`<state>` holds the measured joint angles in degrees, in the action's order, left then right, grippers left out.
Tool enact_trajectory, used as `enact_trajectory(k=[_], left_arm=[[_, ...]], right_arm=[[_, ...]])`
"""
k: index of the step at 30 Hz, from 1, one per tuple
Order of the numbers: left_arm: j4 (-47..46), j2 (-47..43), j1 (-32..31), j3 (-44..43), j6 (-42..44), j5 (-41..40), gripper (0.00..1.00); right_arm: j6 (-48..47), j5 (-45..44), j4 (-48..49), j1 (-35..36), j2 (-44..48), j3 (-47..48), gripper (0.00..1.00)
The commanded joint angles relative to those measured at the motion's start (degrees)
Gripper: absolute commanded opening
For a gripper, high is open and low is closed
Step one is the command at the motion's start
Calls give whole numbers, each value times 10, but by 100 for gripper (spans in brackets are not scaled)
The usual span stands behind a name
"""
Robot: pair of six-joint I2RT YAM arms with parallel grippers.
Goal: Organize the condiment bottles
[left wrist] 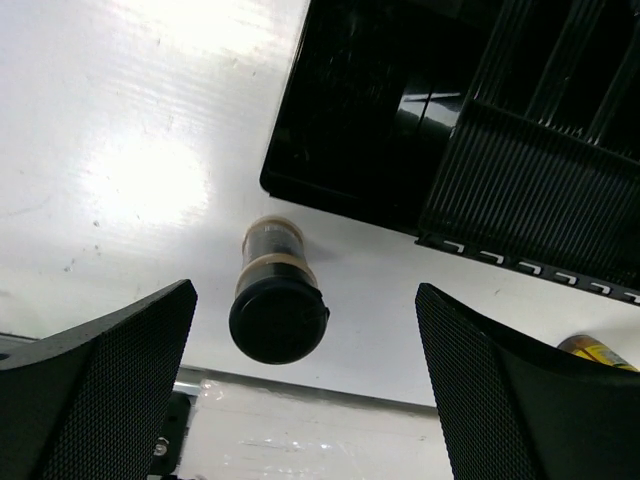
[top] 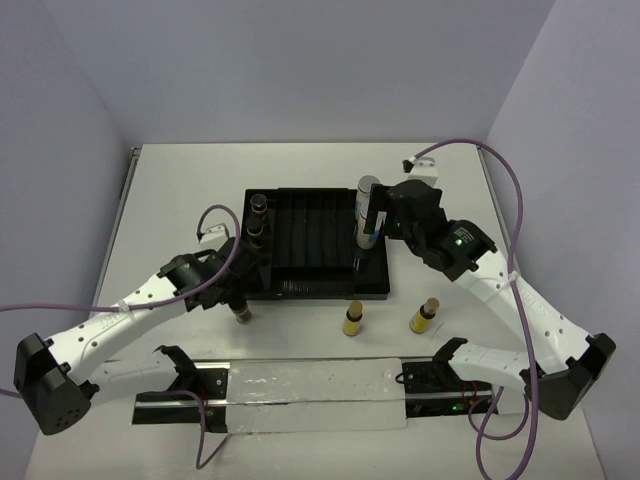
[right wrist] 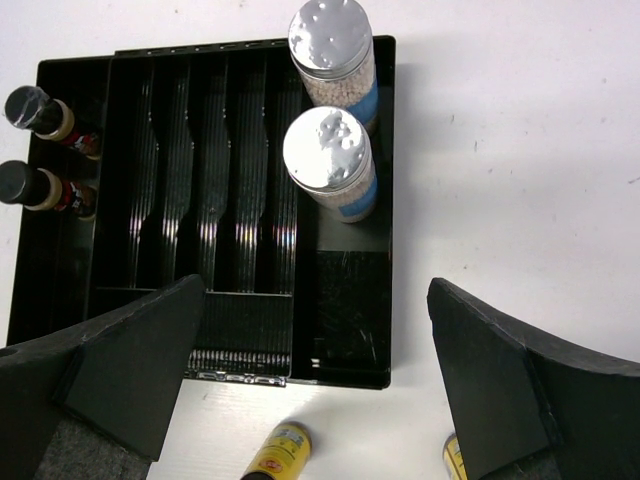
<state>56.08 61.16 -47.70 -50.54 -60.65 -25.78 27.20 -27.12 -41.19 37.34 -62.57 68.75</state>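
1. Not done: two yellow bottles and a dark jar stand on the table, just in front of the tray.
2. Left gripper is open above that jar, not touching it.
3. Right gripper is open and empty above the tray.
4. Done: two black-capped dark jars in the left compartment, two grey-capped shakers, white fill and blue labels, in the right.

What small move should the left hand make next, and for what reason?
Probably lower the left hand straight down around the dark brown bottle and close. The open fingers flank its black cap, and it stands on the table outside the tray, where two similar bottles stand.
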Motion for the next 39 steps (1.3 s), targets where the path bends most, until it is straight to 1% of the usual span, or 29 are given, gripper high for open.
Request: enact_trajectory(k=[1,5,6,8,13,23,28,33,34,35,36,39], left_arm=[[-4,-13,-16,25,-55,11,97],[-5,-8,-32,45,-75,11,90],[-3,-8,-34,45,-76,9,88],[5,0,-39,43,-88,2,82],[8,4,-42,40,-91,-10,72],[12,36,-43,31,-88,-16,71],[20,40,-43,22,-88,-26,67],[34,42,-43,12,-92,-33,49],[32,40,-43,12,-89,-32,36],[30,38,-43,11,-84,-30,20],[28,38,-43,6,-75,-25,11],[49,39,-44,-29,-47,-20,10]], right_arm=[[4,-1,13,-2,13,-4,100],[3,0,16,-2,15,-7,100],[3,0,17,-2,15,-6,100],[4,2,17,-3,12,-7,100],[3,7,18,-1,11,-6,100],[6,8,22,-2,14,-17,100],[3,4,22,-2,8,-16,100],[4,9,24,-2,7,-13,100],[5,11,26,-2,6,-14,100],[5,12,26,-1,7,-14,100],[6,12,25,-1,7,-14,100],[6,8,25,-2,8,-14,100]])
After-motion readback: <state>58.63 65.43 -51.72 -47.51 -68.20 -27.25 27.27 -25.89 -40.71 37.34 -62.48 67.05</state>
